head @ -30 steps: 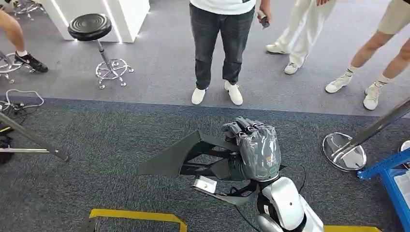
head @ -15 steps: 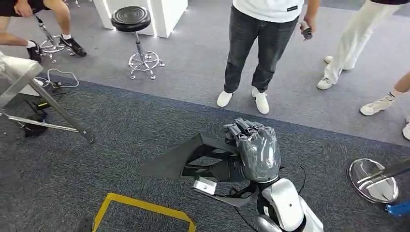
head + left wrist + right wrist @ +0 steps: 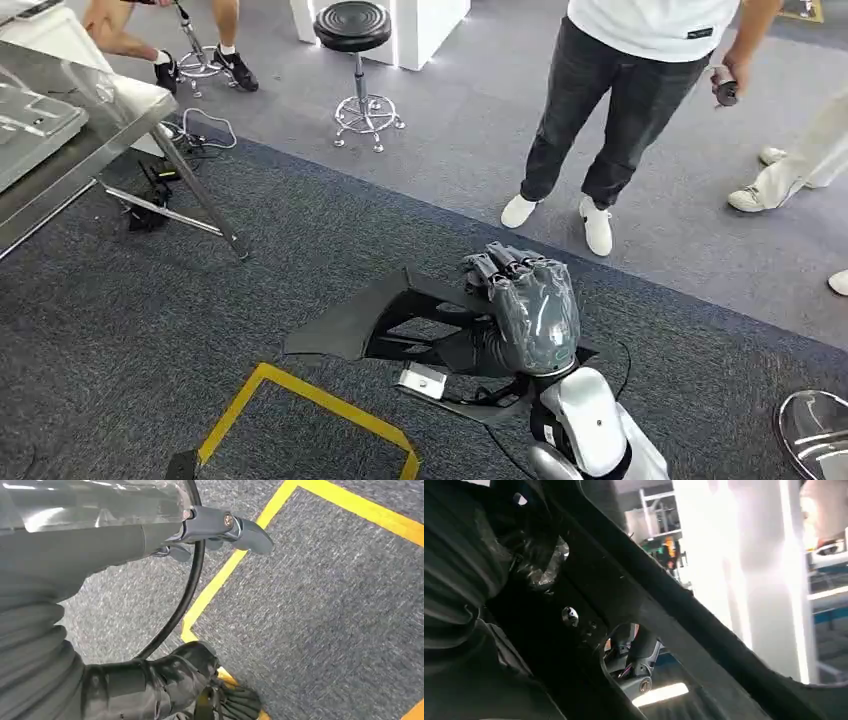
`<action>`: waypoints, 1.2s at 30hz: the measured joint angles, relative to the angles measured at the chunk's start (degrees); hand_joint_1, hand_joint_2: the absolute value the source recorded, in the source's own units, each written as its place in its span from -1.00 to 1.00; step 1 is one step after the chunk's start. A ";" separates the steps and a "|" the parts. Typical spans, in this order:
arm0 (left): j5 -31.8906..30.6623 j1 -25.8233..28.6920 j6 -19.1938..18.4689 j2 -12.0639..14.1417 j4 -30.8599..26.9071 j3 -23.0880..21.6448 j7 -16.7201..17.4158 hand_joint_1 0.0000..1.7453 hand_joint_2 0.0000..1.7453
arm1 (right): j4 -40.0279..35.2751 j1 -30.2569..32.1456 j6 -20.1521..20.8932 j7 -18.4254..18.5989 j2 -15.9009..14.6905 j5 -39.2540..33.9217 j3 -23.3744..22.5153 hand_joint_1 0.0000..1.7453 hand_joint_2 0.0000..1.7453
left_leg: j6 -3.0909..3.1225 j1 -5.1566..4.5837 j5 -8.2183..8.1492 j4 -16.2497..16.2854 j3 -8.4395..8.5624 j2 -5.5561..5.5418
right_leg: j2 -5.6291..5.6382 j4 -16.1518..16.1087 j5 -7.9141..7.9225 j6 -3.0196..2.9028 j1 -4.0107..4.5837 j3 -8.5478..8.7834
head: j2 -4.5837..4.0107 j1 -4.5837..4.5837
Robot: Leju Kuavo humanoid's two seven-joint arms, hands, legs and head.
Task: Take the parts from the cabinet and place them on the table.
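Carrying: my right hand (image 3: 520, 305) grips the black part (image 3: 375, 320) clear of the carpet, for transport; surface (image 3: 70, 150) well left of it
Left hand (image 3: 150, 685): hanging; grip, I cannot tell

I am seeing my right hand (image 3: 525, 310) gripping the black part (image 3: 385, 322) above grey carpet (image 3: 150, 320); a metal table (image 3: 70, 165) is sitting far left, a person (image 3: 620, 100) is standing ahead

part (image 3: 350, 325) black | carpet (image 3: 150, 330) grey | floor tape (image 3: 310, 400) yellow
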 joint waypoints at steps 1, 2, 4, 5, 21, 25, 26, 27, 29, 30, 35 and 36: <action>0.00 0.05 0.00 0.00 0.00 0.00 0.02 -1.00 1.00 | -0.02 -0.01 0.00 0.00 0.00 0.00 0.02 1.00 1.00 | 0.26 -0.07 -0.02 0.25 -0.16 -0.43 | -0.36 -0.11 0.04 0.19 -0.01 0.04 | 0.00 0.04; 0.00 0.17 0.02 0.04 0.00 0.00 0.02 -1.00 1.00 | -0.02 -0.01 0.00 -0.02 0.04 0.02 0.02 1.00 1.00 | 0.54 -0.23 -0.03 0.27 -0.26 -0.94 | -0.76 -0.24 0.05 0.44 -0.02 0.18 | 0.00 0.05; 0.00 0.25 0.04 0.04 0.00 0.00 0.02 -1.00 1.00 | -0.04 -0.13 -0.02 0.02 0.04 0.02 0.02 1.00 1.00 | 1.41 0.07 0.38 -0.44 0.07 -2.08 | -1.56 -0.41 -0.22 1.22 -0.07 0.52 | 0.00 0.02; 0.00 0.32 0.04 0.02 0.00 0.00 0.00 -1.00 1.00 | 0.00 -0.24 -0.02 0.00 0.02 0.02 0.00 1.00 1.00 | 1.73 0.23 0.58 -0.80 0.23 -2.63 | 1.26 0.70 -1.08 1.56 -0.53 0.21 | 0.00 0.11; -0.02 -0.11 0.35 -0.20 0.02 -0.09 0.52 -1.00 1.00 | 0.50 -0.82 -0.28 -0.02 -0.22 0.15 0.02 1.00 1.00 | -0.16 0.27 -0.95 2.48 -2.22 -6.45 | 7.87 -1.60 1.60 -0.53 -1.18 -0.05 | 0.00 -0.33; 0.00 -0.29 0.46 -0.09 0.00 -0.13 0.57 -1.00 1.00 | 0.85 -0.66 -0.28 -0.02 -0.24 0.15 0.07 1.00 1.00 | -1.48 0.83 -6.75 15.99 -8.91 -3.70 | 4.03 -1.57 1.32 -0.78 -0.97 -0.02 | 0.00 -0.37; 0.00 -0.12 0.46 -0.04 0.00 -0.13 0.59 -1.00 1.00 | 0.94 -0.64 -0.28 -0.02 -0.22 0.15 0.09 1.00 1.00 | -1.69 0.99 -5.70 15.08 -8.38 -3.47 | 3.25 -1.52 1.22 -0.67 -1.01 0.01 | 0.00 -0.35; 0.00 0.00 0.46 0.00 0.00 -0.13 0.59 -1.00 1.00 | 0.94 -0.64 -0.28 -0.02 -0.24 0.15 0.09 1.00 1.00 | -1.84 1.14 -3.68 11.72 -6.58 -3.18 | 2.49 -1.41 1.03 -0.46 -1.11 0.06 | 0.00 -0.33; 0.00 -0.03 0.46 0.07 0.00 -0.13 0.59 -1.00 1.00 | 0.94 -0.67 -0.28 -0.02 -0.22 0.15 0.09 1.00 1.00 | -1.98 1.20 0.46 2.29 -1.26 -0.67 | 1.24 -0.89 0.47 0.13 -1.24 0.27 | 0.00 -0.35; 0.00 -0.19 0.46 0.04 0.00 -0.13 0.57 -1.00 1.00 | 0.94 -0.67 -0.31 -0.02 -0.24 0.17 0.09 1.00 1.00 | -1.59 0.56 -0.36 0.31 -0.27 1.18 | 0.73 -0.58 0.06 0.59 -0.85 0.23 | 0.00 -0.37; 0.04 0.05 0.46 0.04 0.00 -0.13 0.54 -1.00 1.00 | 0.94 -0.95 -0.31 0.02 -0.22 0.31 0.13 1.00 1.00 | 0.97 0.86 0.27 -0.28 -0.01 -2.03 | -0.14 -0.52 -0.75 2.22 -1.14 0.92 | 0.00 -0.19; 0.15 0.00 0.50 -0.09 0.00 -0.13 0.54 -1.00 1.00 | 0.92 -0.98 -0.33 0.00 -0.22 0.31 0.13 1.00 1.00 | 1.30 0.82 0.27 -0.31 0.02 -2.53 | 2.77 1.42 -2.26 2.31 -1.25 0.36 | 0.00 -0.13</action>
